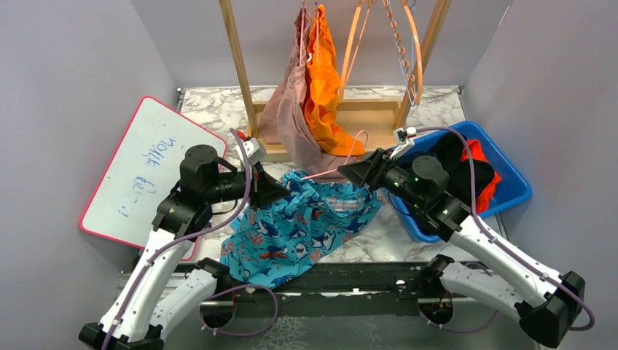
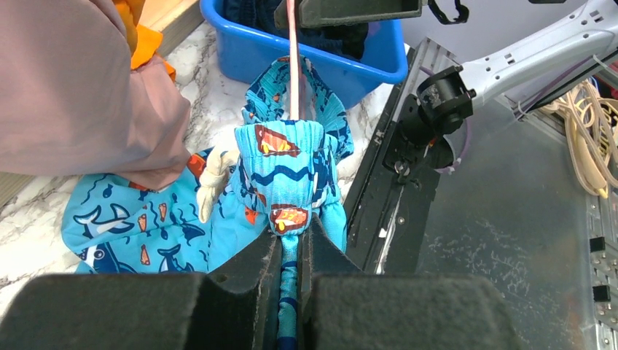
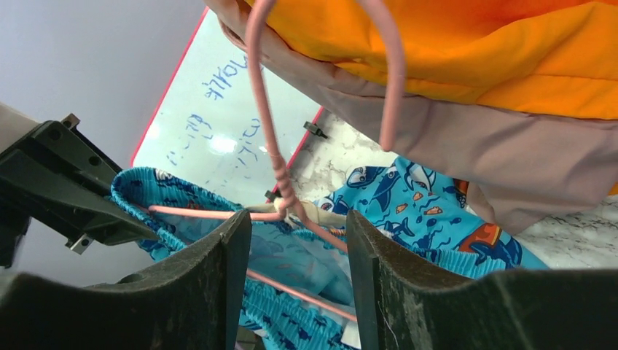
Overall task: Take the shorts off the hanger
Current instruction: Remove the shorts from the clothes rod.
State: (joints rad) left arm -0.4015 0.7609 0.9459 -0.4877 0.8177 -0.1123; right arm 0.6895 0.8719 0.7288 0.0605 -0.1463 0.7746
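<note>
Top view: my left gripper point(image 1: 280, 191) and right gripper point(image 1: 347, 173) meet at the blue fish-print cloth shorts point(image 1: 291, 233) on the table point(image 1: 444, 109).
Left wrist: pinched tight on the waistband, which is still round the thin pink wire hanger point(image 2: 293, 65).
Right wrist: fingers apart beside the hanger's neck, holding nothing. If I pull, the hanger may come along.

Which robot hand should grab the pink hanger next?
Right. The right hand, open, straddles the neck of the pink hanger; the left hand is busy pinching the blue shorts.
</note>
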